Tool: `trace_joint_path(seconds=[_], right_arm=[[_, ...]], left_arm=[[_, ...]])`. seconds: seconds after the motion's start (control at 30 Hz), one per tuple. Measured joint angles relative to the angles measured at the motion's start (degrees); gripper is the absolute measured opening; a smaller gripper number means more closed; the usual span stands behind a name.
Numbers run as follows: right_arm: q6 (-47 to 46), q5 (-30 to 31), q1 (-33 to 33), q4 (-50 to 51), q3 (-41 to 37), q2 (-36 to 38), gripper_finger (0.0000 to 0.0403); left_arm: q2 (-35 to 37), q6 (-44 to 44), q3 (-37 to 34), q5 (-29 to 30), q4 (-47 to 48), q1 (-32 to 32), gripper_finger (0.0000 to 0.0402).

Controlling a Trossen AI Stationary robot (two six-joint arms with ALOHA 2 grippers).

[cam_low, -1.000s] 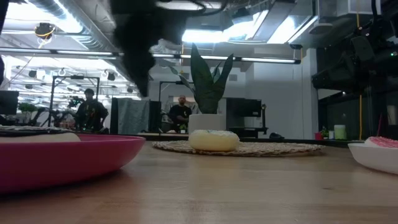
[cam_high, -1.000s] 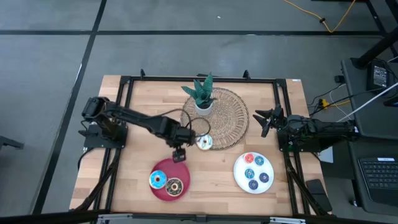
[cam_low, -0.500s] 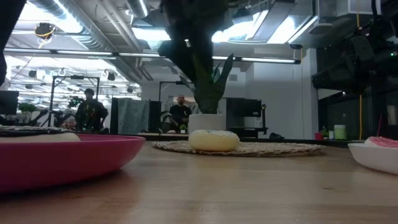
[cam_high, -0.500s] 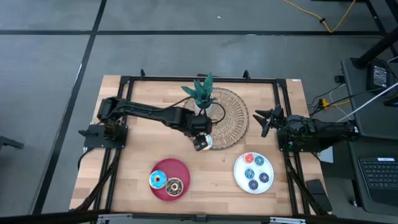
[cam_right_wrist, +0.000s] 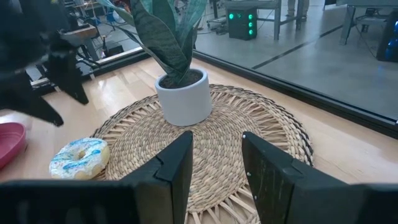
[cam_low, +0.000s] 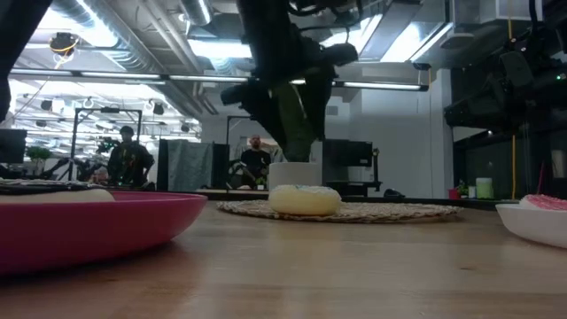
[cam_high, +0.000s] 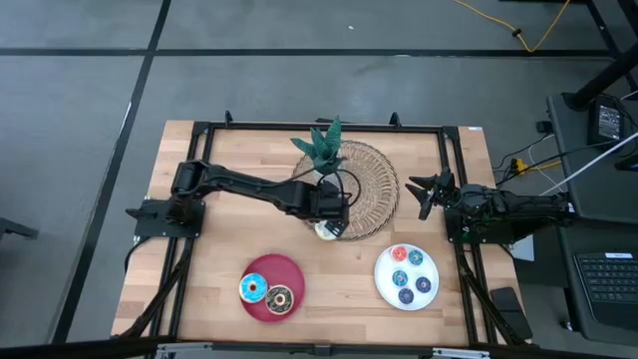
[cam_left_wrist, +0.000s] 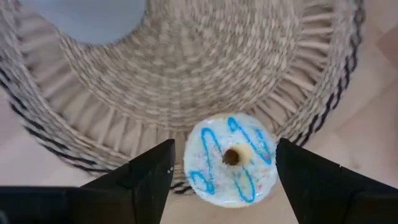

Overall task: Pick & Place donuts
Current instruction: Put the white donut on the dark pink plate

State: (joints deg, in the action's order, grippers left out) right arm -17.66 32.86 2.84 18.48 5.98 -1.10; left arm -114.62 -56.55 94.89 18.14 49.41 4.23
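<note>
Pick-up approach in hand. Left gripper (cam_left_wrist: 224, 171) hangs wide open and empty over the white donut (cam_left_wrist: 231, 159) at the woven mat's (cam_left_wrist: 186, 74) edge. Next: descend, close squarely around it.

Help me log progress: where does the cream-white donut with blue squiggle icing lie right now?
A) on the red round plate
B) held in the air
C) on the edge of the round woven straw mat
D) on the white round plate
C: the cream-white donut with blue squiggle icing rests on the round woven straw mat at its rim, between the left gripper's open fingers.
</note>
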Motion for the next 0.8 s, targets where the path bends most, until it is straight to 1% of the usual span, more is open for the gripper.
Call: trace_joint_path(seconds=[0.17,0.33,0.47,0.8], right_arm=[[-0.01,0.0,0.01,0.02,0.0,0.0,0.014],[0.0,0.01,-0.01,0.0,0.0,0.0,0.014],[-0.02,0.0,-0.01,0.0,0.0,0.0,0.014],[-0.02,0.02,-0.01,0.01,0.0,0.0,0.014]], left_arm=[[-2.72,-3.01,0.0,-0.79,-1.9,0.29,0.0267],[-4.84,-5.09,-0.03,-0.07,-2.16,0.22,0.0267],[-5.27,-7.6,-1.06,0.23,-3.04,0.22,0.0267],[-5.34,-9.43,-5.4,-0.28,-3.48,0.32,0.0267]])
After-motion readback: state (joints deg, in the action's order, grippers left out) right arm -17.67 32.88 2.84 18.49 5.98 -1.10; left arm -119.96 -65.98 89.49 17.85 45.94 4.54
